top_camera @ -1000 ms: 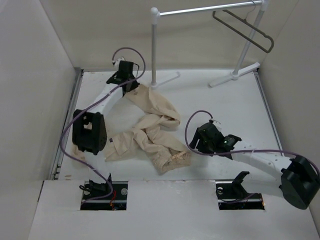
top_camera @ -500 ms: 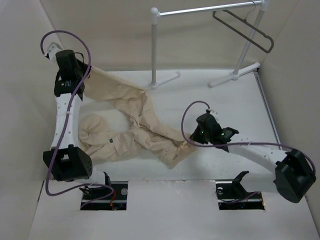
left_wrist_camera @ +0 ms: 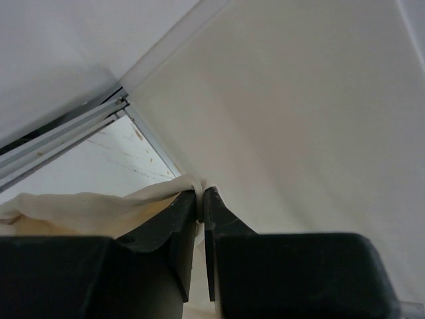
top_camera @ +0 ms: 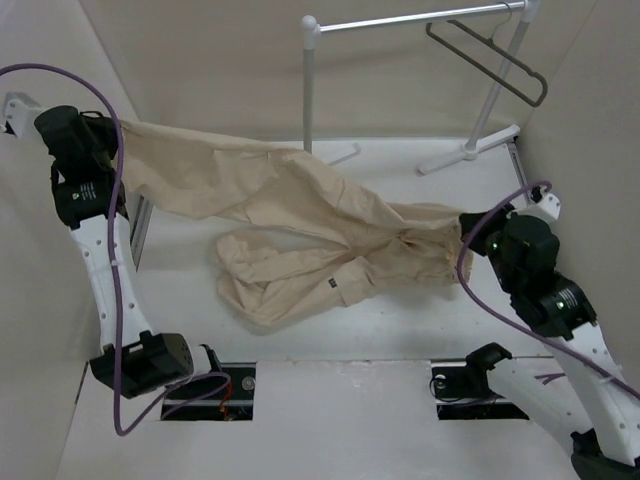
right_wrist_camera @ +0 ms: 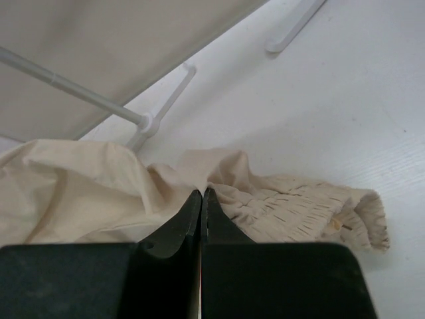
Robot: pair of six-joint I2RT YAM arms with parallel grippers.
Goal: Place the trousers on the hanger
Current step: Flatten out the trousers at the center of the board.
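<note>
- The right end effector has snapped fully closed on the trousers beside their gathered elastic band; a second ago it stood open.
- The left end effector, nearly closed, pinches a cloth edge, raised at far left.
- The trousers now stretch between both arms, one leg sagging onto the desk.
- The hanger hangs untouched on the rack; laying the trousers back down on the desk likely comes next.

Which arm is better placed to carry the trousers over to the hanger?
Right, probably. The right fingers pinch the trousers at the gathered waist end, on the hanger's side; the left fingers hold a leg end raised on the opposite side.
</note>
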